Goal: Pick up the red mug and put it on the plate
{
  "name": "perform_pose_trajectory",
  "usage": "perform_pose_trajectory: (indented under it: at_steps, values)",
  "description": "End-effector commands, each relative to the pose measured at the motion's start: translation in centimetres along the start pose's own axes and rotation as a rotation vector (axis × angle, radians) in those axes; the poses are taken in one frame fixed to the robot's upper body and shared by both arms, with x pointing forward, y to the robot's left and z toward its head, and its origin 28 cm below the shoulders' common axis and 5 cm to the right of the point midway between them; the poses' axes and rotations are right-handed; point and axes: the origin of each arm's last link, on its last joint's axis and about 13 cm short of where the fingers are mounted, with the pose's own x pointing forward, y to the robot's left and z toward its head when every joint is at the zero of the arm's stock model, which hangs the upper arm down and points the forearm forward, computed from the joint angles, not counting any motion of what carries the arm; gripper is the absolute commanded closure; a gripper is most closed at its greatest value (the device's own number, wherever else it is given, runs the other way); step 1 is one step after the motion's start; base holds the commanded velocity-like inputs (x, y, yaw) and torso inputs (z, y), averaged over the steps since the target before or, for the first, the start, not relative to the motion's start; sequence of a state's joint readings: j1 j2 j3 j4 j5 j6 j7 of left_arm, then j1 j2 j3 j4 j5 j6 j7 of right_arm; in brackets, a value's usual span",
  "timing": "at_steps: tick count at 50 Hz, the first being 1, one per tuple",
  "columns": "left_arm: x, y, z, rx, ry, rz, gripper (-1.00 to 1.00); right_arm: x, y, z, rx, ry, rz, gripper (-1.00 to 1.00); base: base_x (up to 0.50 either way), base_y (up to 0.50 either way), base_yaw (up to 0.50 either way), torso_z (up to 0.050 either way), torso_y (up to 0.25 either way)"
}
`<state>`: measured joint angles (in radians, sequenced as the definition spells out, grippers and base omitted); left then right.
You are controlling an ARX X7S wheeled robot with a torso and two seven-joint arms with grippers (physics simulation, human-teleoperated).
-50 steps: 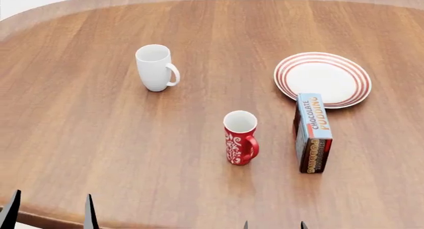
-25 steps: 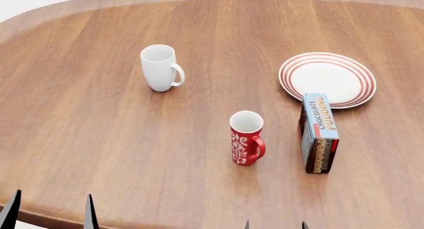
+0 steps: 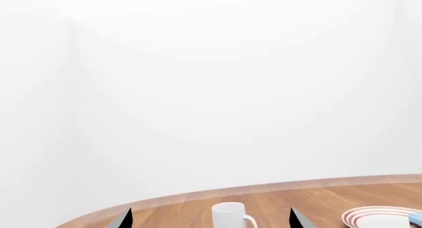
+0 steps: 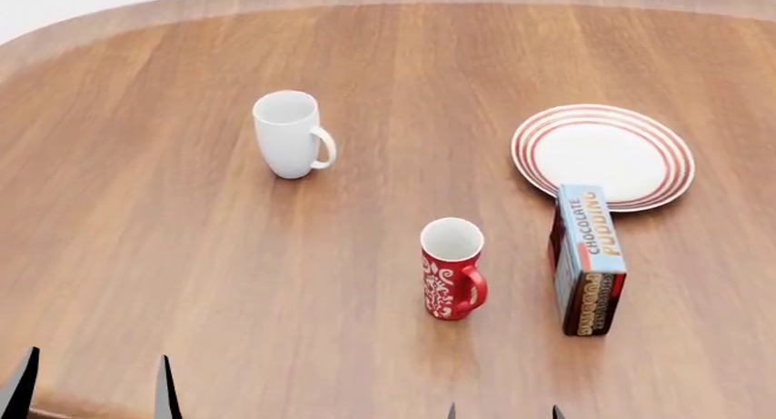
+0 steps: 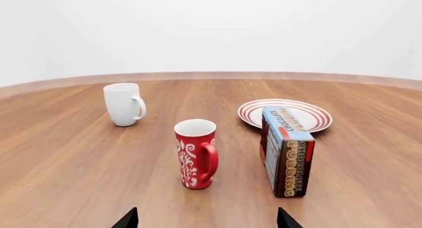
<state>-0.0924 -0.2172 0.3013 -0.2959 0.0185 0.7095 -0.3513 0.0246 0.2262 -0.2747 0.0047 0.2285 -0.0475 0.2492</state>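
The red mug (image 4: 452,270) with its white swirl pattern stands upright near the middle of the wooden table, handle to the right; it also shows in the right wrist view (image 5: 195,154). The plate (image 4: 602,155) with red rings lies to its far right (image 5: 285,114), and its edge shows in the left wrist view (image 3: 382,219). My right gripper (image 5: 207,219) is open, short of the red mug, nothing between its tips; only those tips (image 4: 502,412) show at the head view's bottom edge. At the near left edge, my left gripper (image 4: 93,388) is open and empty (image 3: 209,219).
A plain white mug (image 4: 289,134) stands at the far left, also seen in both wrist views (image 5: 123,104) (image 3: 231,215). A chocolate pudding box (image 4: 587,258) stands upright between the red mug and the plate (image 5: 285,150). The table's rounded edge (image 4: 73,28) curves at far left.
Everything on the table has slid lower in the head view and a little right, so the view has shifted; the objects themselves have not moved. Gripper tips stay at the bottom edge.
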Motion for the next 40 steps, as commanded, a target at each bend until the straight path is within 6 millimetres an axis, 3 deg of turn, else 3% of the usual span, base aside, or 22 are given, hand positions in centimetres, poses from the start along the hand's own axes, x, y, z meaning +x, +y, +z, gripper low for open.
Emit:
perform_pose_trajectory:
  at_steps: [1, 40]
  values:
    - [0.01, 0.0, 0.0, 0.001, -0.002, 0.0, -1.0, -0.03, -0.01, 0.06, 0.002, -0.002, 0.001, -1.0, 0.2, 0.0, 0.0, 0.0, 0.0]
    - [0.02, 0.0, 0.0, 0.0, -0.004, -0.001, -1.0, 0.04, -0.05, -0.02, 0.002, 0.001, 0.004, -1.0, 0.19, 0.0, 0.0, 0.0, 0.0]
